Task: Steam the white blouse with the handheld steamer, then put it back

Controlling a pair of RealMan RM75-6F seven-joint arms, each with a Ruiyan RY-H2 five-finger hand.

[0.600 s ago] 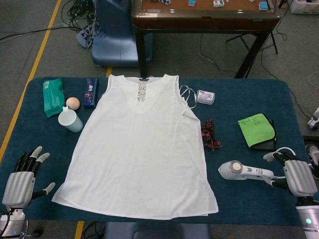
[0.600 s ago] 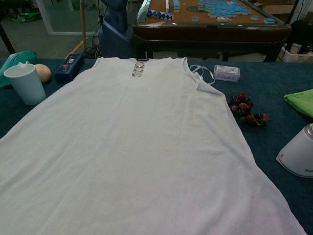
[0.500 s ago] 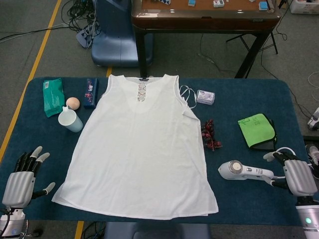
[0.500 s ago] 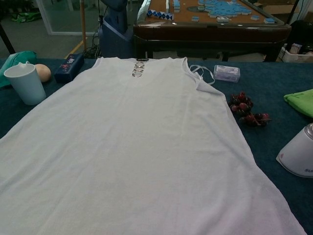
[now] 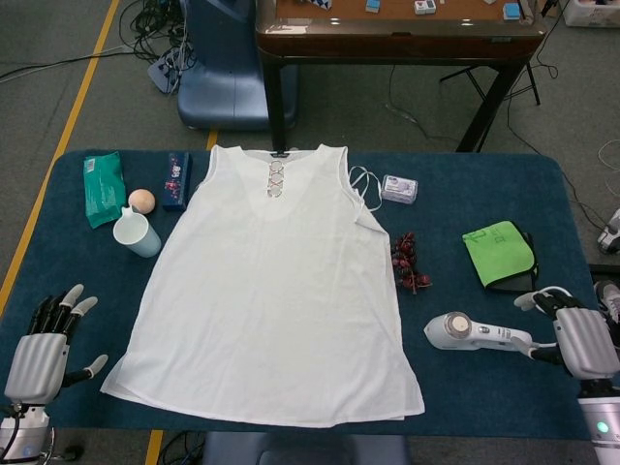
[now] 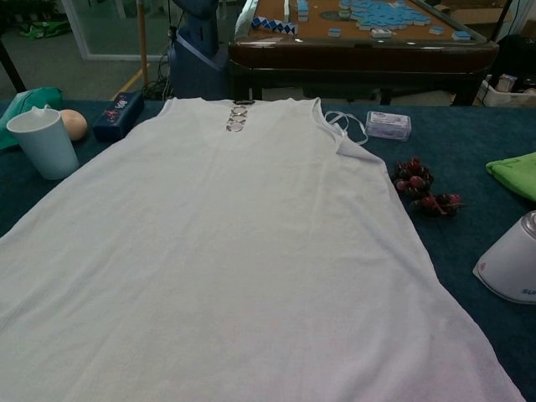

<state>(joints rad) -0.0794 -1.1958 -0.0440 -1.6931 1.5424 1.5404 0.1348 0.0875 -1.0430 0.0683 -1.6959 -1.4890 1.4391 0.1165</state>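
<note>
Flat on the dark blue cloth-covered table (image 5: 455, 184) lies the white sleeveless blouse (image 5: 276, 291), spread out with its neckline toward the far edge and its hem near the robot, a row of small metal rings (image 5: 276, 178) running down the front opening. To its right, well apart from the fabric, the white handheld steamer (image 5: 475, 334) lies on its side, rounded head pointing toward the blouse and slim handle reaching back to the right hand (image 5: 581, 341). That hand sits at the handle's end, at the table's right edge; its fingers appear curled by the handle, but whether they actually grip it cannot be told from either view. The left hand (image 5: 44, 349) rests at the near left corner, holding nothing, its dark fingers with pale tips spread apart and the thumb stuck out sideways. In the chest view only the steamer's rounded head shows at the right edge, and neither hand appears. Left of the blouse stand a pale blue plastic cup (image 5: 137, 233), a small peach-coloured ball (image 5: 142, 201), a green packet of wipes (image 5: 101, 187) and a dark blue patterned box (image 5: 175, 179). Right of it lie a small clear plastic case (image 5: 399, 188), a bunch of dark red berries (image 5: 409, 263) and a folded bright green cloth (image 5: 500, 253).
</note>
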